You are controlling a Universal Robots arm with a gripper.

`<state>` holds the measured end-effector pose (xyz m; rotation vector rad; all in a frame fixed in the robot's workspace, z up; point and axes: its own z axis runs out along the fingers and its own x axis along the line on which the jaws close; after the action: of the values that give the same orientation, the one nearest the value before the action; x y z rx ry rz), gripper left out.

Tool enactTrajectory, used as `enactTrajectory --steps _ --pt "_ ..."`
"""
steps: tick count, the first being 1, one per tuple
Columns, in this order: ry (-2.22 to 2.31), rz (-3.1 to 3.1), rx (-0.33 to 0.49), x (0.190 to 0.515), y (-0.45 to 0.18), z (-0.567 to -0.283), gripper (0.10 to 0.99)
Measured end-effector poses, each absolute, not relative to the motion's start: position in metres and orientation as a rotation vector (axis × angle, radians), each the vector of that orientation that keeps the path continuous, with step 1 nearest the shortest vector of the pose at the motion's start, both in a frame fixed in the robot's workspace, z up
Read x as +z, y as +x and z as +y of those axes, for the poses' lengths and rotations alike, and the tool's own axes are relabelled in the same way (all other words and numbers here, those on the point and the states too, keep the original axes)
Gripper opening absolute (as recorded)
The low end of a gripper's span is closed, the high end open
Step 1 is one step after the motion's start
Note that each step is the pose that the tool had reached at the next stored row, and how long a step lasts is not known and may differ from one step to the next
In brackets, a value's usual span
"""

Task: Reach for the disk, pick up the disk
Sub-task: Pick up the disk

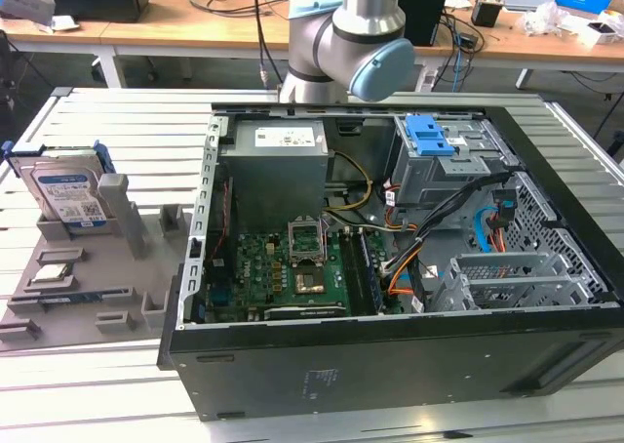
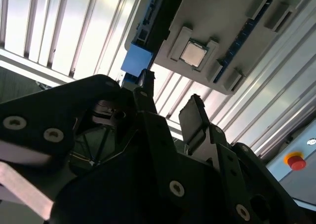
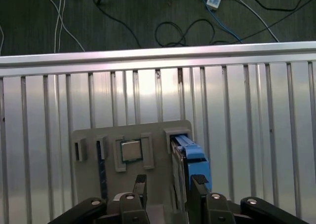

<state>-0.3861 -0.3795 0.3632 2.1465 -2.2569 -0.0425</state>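
Two fingers of the gripper [image 3: 170, 187] are spread apart, holding nothing, aimed at the disk [image 3: 185, 157], which stands on edge in the grey holder [image 3: 158, 130] on the worktop [image 3: 247, 135]. We reckon one finger lines up over the blue rail [image 3: 195, 150] instead of past it, hard to tell from this angle; dropping in like that could jam the rail or tip the disk.
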Motion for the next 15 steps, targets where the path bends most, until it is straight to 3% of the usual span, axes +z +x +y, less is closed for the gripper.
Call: enactTrajectory --steps 15 --pt "2.204 -2.2 -0.041 0.333 -0.372 -0.348 0.482"
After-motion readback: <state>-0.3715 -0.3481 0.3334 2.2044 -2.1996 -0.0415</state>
